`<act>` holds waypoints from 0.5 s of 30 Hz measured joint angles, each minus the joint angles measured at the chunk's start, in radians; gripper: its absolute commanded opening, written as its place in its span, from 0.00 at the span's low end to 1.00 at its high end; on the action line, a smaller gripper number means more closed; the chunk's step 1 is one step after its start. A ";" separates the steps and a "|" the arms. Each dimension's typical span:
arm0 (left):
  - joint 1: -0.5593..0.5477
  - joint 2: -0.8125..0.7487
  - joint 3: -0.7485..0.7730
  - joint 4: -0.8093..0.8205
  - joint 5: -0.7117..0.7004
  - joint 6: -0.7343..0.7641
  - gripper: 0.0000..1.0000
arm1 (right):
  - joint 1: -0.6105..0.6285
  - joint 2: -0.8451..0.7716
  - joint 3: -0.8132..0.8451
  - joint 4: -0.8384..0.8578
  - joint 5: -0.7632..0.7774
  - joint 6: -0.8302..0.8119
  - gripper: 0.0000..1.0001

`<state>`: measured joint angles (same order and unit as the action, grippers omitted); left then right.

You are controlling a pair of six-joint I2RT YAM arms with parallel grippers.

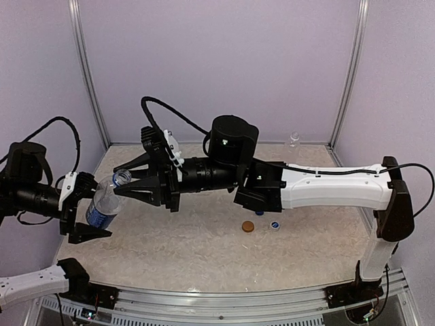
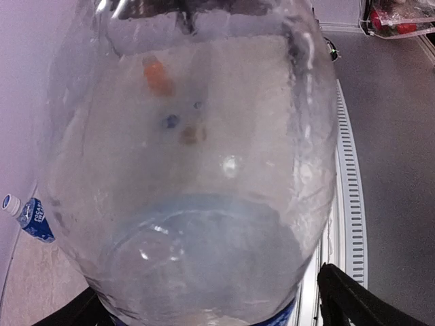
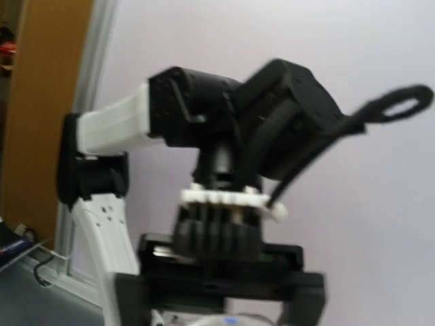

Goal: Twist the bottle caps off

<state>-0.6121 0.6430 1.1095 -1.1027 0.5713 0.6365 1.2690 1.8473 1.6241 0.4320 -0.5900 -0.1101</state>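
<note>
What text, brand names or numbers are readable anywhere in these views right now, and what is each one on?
No text can be read in any view.
Raised bottle, dark blue label: pale print, too small to read.
Second bottle, at the left edge of the left wrist view, blue label: white marks, too blurred to read.
Right wrist view: no writing shows.

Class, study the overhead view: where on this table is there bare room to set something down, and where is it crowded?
Bare: the near-centre table, bordered by the blue-labelled bottle on the left and the loose caps on the right; also the near right corner past those caps. Crowded: the left side, where the right gripper meets the bottle's neck.
</note>
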 measured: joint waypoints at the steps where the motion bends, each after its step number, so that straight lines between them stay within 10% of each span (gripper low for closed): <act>1: 0.000 -0.002 -0.006 0.004 0.000 0.000 0.99 | 0.000 -0.002 0.000 -0.013 0.020 0.000 0.00; 9: 0.002 -0.029 -0.065 0.088 -0.060 -0.027 0.99 | 0.000 -0.072 0.000 -0.217 0.245 0.008 0.00; 15: 0.041 -0.078 -0.138 0.230 -0.174 -0.120 0.99 | -0.085 -0.142 0.037 -0.499 0.696 0.113 0.00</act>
<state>-0.5709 0.5648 0.9714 -0.8726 0.3977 0.5167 1.1843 1.7058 1.6615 -0.0669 0.1062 0.0032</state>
